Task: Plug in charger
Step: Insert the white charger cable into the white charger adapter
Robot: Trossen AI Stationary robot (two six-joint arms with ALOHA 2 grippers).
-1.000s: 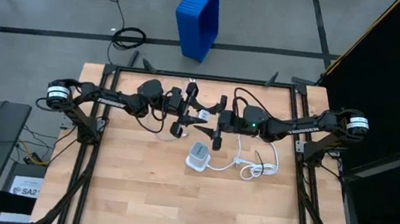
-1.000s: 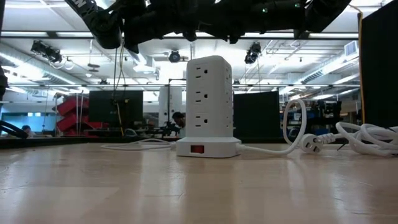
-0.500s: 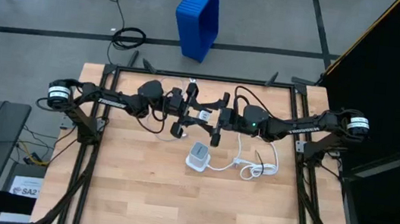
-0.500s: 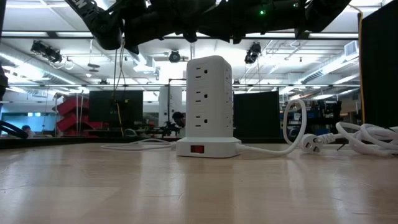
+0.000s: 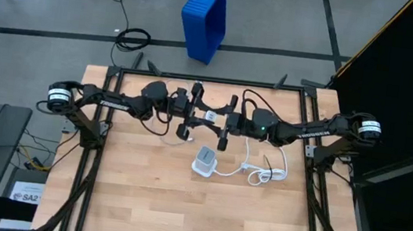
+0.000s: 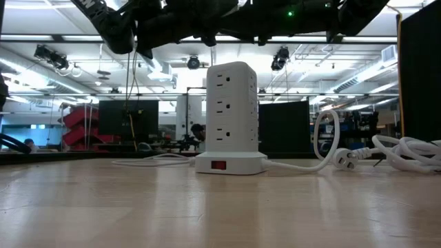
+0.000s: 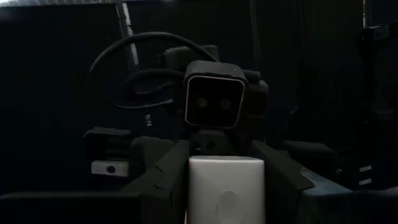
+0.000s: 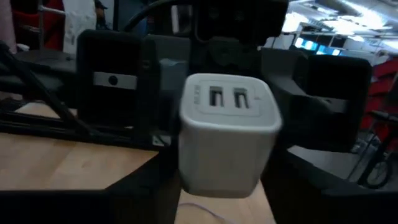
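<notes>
We see the two arms meeting head-on above the upper middle of the counter (image 5: pixel 141 194) in the high view, with the charger (image 5: pixel 211 117) caught between them as a small white block. From the left wrist camera, the charger (image 7: pixel 226 190) sits low in the centre of the frame, flanked by dark fingers (image 7: pixel 163 180) on either side that press against its sides, so the left pincer (image 5: pixel 193 112) is gripping it. From the right wrist camera, the charger (image 8: pixel 225 132) fills the middle of the frame, its face with two slots turned toward us, and the right pincer (image 5: pixel 225 122) has its dark fingers (image 8: pixel 146 199) close at both sides; we cannot tell whether they clamp it. Below the pincers in the high view, the white power tower (image 5: pixel 205 161) stands on the counter, its thick white cord (image 5: pixel 267 170) looped to the right.
</notes>
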